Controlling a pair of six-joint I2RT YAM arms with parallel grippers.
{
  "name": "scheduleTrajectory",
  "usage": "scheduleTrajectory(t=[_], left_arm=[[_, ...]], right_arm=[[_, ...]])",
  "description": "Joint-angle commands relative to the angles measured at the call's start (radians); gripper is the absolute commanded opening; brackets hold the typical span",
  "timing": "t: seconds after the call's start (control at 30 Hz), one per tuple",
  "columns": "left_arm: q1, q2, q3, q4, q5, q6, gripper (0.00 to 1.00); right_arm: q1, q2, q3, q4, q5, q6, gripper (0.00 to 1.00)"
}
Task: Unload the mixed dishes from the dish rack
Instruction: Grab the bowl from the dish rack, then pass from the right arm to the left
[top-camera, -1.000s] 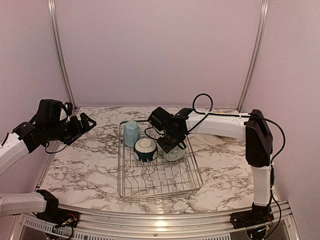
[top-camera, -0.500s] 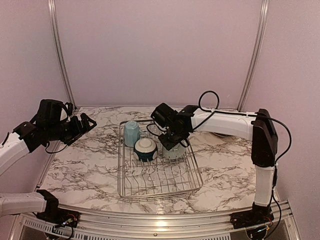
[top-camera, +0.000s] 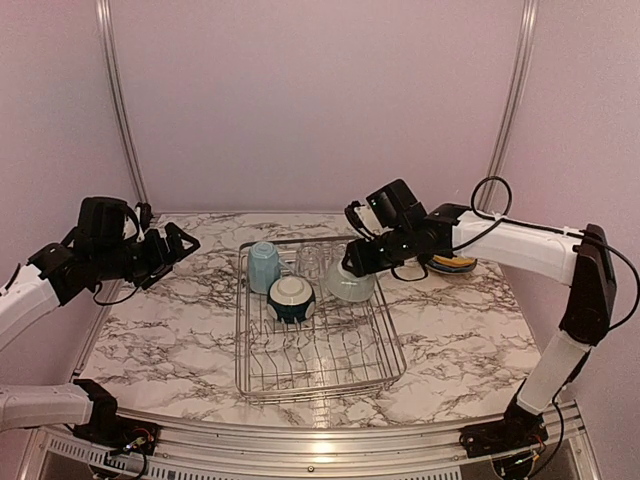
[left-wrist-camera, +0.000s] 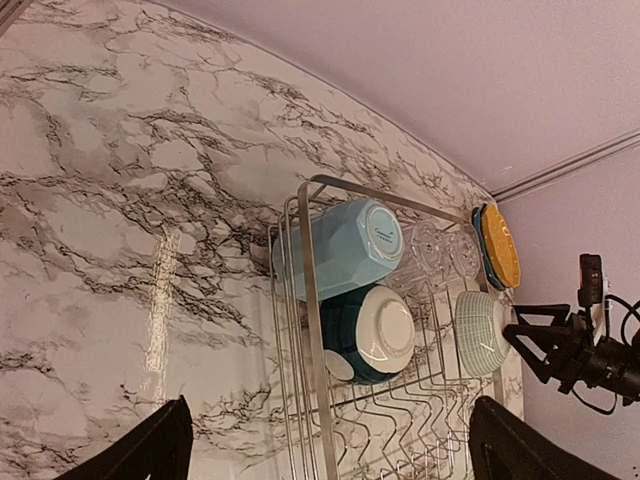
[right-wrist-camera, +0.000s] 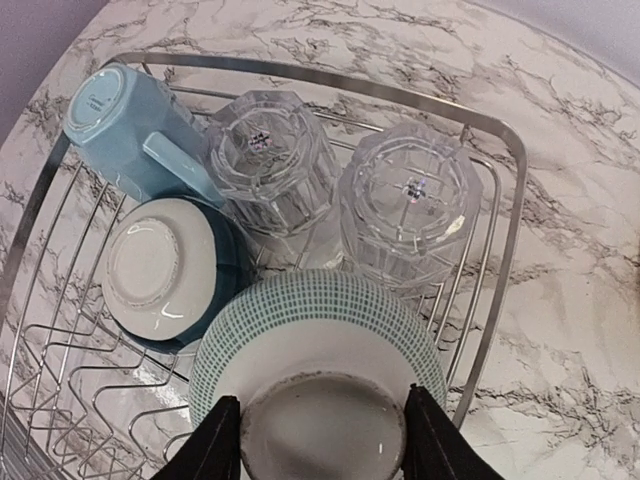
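From above, the right gripper (top-camera: 356, 262) holds the upturned green bowl (top-camera: 352, 287) by its foot, over the far right part of the rack (top-camera: 320, 362). The left gripper (top-camera: 172, 250) hangs wide open and empty above the desk (top-camera: 160, 330), well left of the rack. At the rack's far end stand an upturned mug (top-camera: 264, 266), a teal bowl (top-camera: 291, 298) just in front of it, and two glasses (top-camera: 312, 260). Plates (top-camera: 452, 264) are stacked on the desk just right of the rack

The left wrist view has its own fingers (left-wrist-camera: 150, 450) spread far apart at the bottom edge, with the rack and dishes beyond them

In the right wrist view the two fingers press on either side of the green bowl's foot ring. Beyond it the glasses, mug and teal bowl sit upside down in the rack
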Motion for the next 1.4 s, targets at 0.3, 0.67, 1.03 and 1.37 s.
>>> scheduleTrajectory(t=[0.3,0.67,1.03,1.37], left_arm=[[-0.229,0.111,0.016,0.34,0.157,-0.17,0.98],[-0.399,0.333,0.02,0.754,0.233,-0.343,0.96],[-0.429,0.441,0.013,0.96,0.276,-0.473,0.86],[-0.438,0.45,-0.017,1.035,0.268,-0.512,0.49]], right_arm=[[-0.105,-0.163,-0.273,0.623,-0.51,0.332,0.37],[-0.097,-0.176,-0.402,0.988,-0.64,0.573,0.37],[-0.043,-0.171,-0.441,1.127,-0.641,0.656,0.36],[-0.009,-0.158,-0.475,1.217,-0.632,0.704,0.36]])
